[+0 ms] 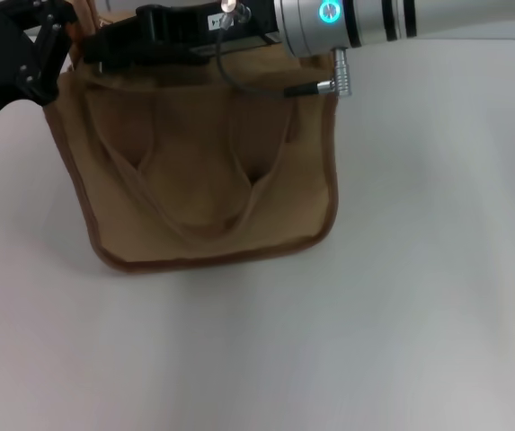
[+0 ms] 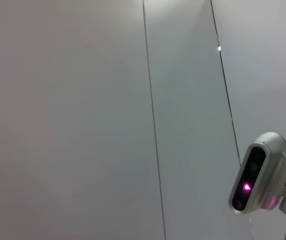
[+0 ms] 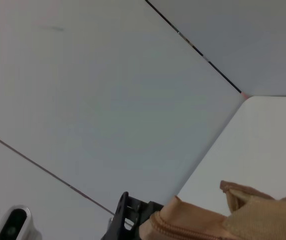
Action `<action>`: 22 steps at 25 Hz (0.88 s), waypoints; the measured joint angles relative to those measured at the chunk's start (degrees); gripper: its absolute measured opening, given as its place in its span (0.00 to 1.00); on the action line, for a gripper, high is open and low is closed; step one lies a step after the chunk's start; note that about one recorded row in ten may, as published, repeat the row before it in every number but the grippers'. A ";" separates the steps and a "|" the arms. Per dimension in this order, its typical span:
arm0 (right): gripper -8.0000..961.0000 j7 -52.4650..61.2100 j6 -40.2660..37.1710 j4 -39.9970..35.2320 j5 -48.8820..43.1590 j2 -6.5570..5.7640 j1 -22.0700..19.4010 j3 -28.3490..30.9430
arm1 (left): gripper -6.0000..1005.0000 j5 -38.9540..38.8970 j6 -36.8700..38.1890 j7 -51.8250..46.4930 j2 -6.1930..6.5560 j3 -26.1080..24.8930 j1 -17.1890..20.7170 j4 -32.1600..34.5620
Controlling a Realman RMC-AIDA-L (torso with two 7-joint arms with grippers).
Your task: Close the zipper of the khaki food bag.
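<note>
Left gripper (image 1: 46, 40): you see it at the bag's far left top corner, a black linkage lying against the corner edge. You cannot tell from any view whether its fingers are apart or together, nor whether they hold fabric.

Bag (image 1: 208, 171): it stands on the white table (image 1: 401, 296) in the upper left part of your head view, its broad tan front face towards you. Dark brown piping runs along the left, bottom and right edges of that face.

Handles (image 1: 194, 229): one fabric loop hangs flat down the bag's front face, curving low near the bottom piping.

Zipper (image 3: 175, 231): in the right wrist view you catch a short run of tan teeth along the bag's top edge, just beside the black linkage of the left gripper (image 3: 130, 220). You cannot see the slider or pull tab in any view, so you cannot tell how far it is closed.

Right gripper (image 1: 140, 40): its black body stretches over the bag's top edge from the right, ending near the left gripper. Its fingers are hidden, so whether they are apart or together you cannot tell.

Right arm (image 1: 356, 22): the silver wrist, with a lit blue ring, sits above the bag's far right top corner.
</note>
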 joint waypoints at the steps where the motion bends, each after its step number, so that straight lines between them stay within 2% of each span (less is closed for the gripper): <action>1: 0.37 0.01 0.16 0.01 0.07 0.00 0.12 -0.21 | 0.12 0.00 0.10 -0.01 -0.01 0.00 -0.04 0.00; 11: 0.37 0.04 0.45 -0.25 -0.11 0.00 0.31 -0.28 | 0.12 -0.01 0.95 -0.12 -0.06 0.05 -0.23 -0.79; 16: 0.20 0.09 0.58 -0.37 -0.23 0.00 0.33 -0.76 | 0.12 -0.02 0.78 -0.08 -0.02 -0.25 -0.23 -0.80; 22: 0.18 0.17 0.47 -0.45 -0.33 0.00 0.23 -0.95 | 0.12 -1.05 -0.54 0.31 0.05 -0.41 -0.13 -0.79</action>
